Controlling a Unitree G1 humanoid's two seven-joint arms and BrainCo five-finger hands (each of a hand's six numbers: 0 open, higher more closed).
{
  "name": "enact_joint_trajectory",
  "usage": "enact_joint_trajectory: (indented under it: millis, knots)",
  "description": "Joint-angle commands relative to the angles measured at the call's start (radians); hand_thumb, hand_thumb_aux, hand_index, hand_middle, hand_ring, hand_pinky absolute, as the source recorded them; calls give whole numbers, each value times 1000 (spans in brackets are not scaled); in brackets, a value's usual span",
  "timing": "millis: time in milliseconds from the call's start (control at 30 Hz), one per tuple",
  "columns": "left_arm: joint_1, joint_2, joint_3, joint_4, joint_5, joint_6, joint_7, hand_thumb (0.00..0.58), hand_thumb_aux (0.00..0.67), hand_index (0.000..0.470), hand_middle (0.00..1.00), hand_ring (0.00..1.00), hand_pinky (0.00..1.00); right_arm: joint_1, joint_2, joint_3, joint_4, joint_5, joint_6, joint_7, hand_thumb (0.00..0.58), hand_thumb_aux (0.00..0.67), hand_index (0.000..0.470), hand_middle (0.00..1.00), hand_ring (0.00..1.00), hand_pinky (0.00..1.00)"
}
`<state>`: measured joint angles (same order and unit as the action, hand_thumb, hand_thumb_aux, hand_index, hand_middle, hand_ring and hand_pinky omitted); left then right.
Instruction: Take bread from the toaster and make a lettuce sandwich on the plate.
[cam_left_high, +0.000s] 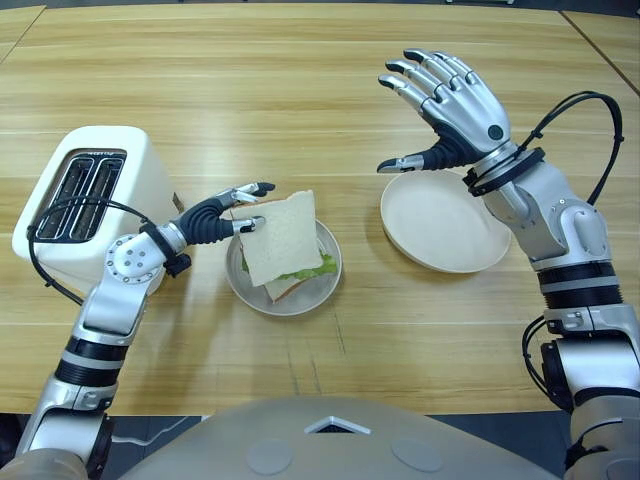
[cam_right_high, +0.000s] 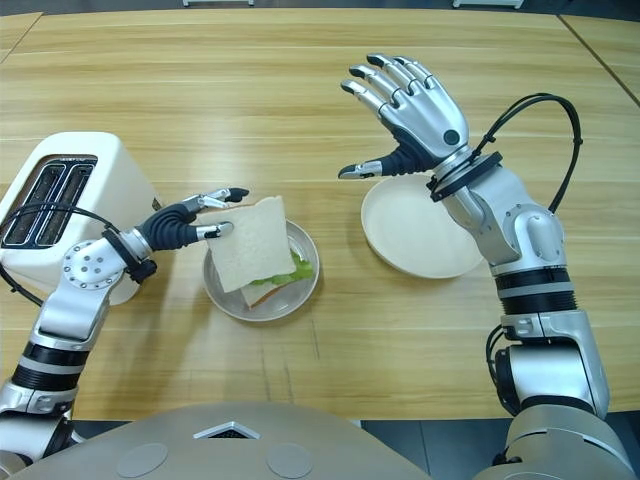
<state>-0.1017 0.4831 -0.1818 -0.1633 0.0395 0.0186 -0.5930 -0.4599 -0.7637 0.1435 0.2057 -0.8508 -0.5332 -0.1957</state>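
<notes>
White top slice (cam_left_high: 280, 235), pinched in the fingers of the left hand (cam_left_high: 210, 220), tilts over the lettuce (cam_left_high: 320, 268); released askew, it could slide off the plate (cam_left_high: 300, 303). The right hand (cam_left_high: 460, 100) is spread and empty.

Toaster (cam_left_high: 95, 195) just left of sandwich plate (cam_left_high: 286, 308)

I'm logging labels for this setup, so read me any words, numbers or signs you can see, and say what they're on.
Toaster: a small dark line of print on its top, beside the slots, too small to read.
No text on the bread slice, sandwich plate, empty plate, left hand or right hand.
</notes>
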Motion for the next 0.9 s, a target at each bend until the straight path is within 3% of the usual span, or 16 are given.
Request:
enact_joint_trajectory:
  millis: [33, 200, 233, 267, 300, 633, 733, 800, 833, 867, 900]
  knots:
    - [-13, -39, -31, 119, 33, -34, 26, 580, 670, 470, 0, 0, 0, 16, 10, 12, -17, 5, 7, 6, 0, 0, 0, 0, 0, 0]
    - [3, -63, -62, 202, 84, -73, 60, 580, 670, 470, 0, 0, 0, 23, 18, 21, -27, 8, 6, 9, 0, 0, 0, 0, 0, 0]
    - [8, -61, -66, 197, 97, -73, 66, 549, 515, 361, 0, 0, 0, 23, 18, 22, -26, 9, 5, 10, 0, 0, 0, 0, 0, 0]
    - [16, -56, -69, 181, 107, -70, 69, 307, 210, 147, 0, 0, 0, 23, 17, 21, -26, 10, 4, 10, 0, 0, 0, 0, 0, 0]
    - [24, -47, -72, 160, 121, -68, 71, 0, 0, 0, 0, 0, 0, 25, 15, 20, -27, 11, 3, 10, 0, 0, 0, 0, 0, 0]
    - [86, 5, 31, -160, 301, 5, 182, 0, 0, 0, 0, 0, 0, 31, 1, 14, -35, 17, -10, 20, 0, 0, 0, 0, 0, 0]
    - [80, -7, 130, -275, 337, 18, 263, 0, 0, 0, 0, 0, 0, 39, -7, 11, -48, 25, -14, 34, 0, 0, 0, 0, 0, 0]
    - [99, -26, 223, -399, 236, 11, 267, 0, 0, 0, 0, 0, 0, 73, -14, 16, -66, 128, -36, 123, 0, 0, 0, 0, 0, 0]
    - [127, -21, 253, -454, 171, 4, 241, 539, 491, 345, 278, 278, 278, 105, -22, 29, -82, 209, -46, 202, 0, 0, 0, 0, 0, 0]
    - [184, -2, 273, -503, 75, 2, 183, 580, 670, 470, 957, 957, 957, 162, -37, 61, -118, 334, -40, 322, 62, 37, 26, 0, 0, 0]
    - [241, 23, 284, -530, 1, -5, 124, 580, 670, 470, 1000, 1000, 1000, 218, -54, 89, -163, 444, -27, 428, 559, 544, 382, 867, 867, 867]
